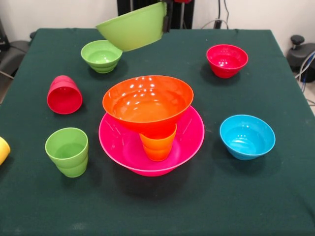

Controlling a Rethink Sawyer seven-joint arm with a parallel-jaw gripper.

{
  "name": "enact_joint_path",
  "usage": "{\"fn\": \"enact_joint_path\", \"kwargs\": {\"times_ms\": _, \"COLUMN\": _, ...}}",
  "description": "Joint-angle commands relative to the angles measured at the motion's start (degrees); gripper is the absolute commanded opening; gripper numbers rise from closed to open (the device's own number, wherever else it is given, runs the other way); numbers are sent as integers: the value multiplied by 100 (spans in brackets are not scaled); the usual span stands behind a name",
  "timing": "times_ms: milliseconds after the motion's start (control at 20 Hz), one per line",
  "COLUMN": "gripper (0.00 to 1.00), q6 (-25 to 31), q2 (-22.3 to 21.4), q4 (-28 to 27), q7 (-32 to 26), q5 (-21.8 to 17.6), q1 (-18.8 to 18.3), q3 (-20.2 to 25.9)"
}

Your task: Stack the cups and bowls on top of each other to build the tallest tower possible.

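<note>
Saw only a sliver of the yellow cup (2,150), cut off at the left edge. Could not tell the gripper (167,17) apart behind the big green bowl (133,27). Lost the orange cup's (157,145) top under the orange bowl (147,103).

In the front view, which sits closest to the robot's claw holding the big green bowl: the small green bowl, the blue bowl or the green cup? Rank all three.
From the gripper at the top:
1. Small green bowl, just below-left.
2. Blue bowl, lower right.
3. Green cup, lower left, nearest the camera.
</note>
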Motion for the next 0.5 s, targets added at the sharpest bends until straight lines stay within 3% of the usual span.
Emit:
{"fn": "enact_joint_path", "kwargs": {"times_ms": 50, "gripper": 0, "q6": 643, "q2": -475, "q4": 503, "q7": -816, "q5": 47, "q1": 119, "q3": 558}}
{"fn": "enact_joint_path", "kwargs": {"times_ms": 200, "gripper": 0, "q6": 656, "q2": -552, "q4": 456, "q7": -507, "q5": 59, "q1": 350, "q3": 452}}
{"fn": "enact_joint_path", "kwargs": {"times_ms": 250, "gripper": 0, "q6": 426, "q2": -485, "q4": 456, "q7": -287, "q5": 1, "q1": 452, "q3": 387}}
{"fn": "enact_joint_path", "kwargs": {"times_ms": 350, "gripper": 0, "q6": -104, "q2": -160, "q4": 332, "q7": 148, "q5": -251, "q1": 713, "q3": 170}}
{"fn": "enact_joint_path", "kwargs": {"times_ms": 500, "gripper": 0, "q6": -146, "q2": 448, "q4": 152, "q7": 37, "q5": -116, "q1": 697, "q3": 343}}
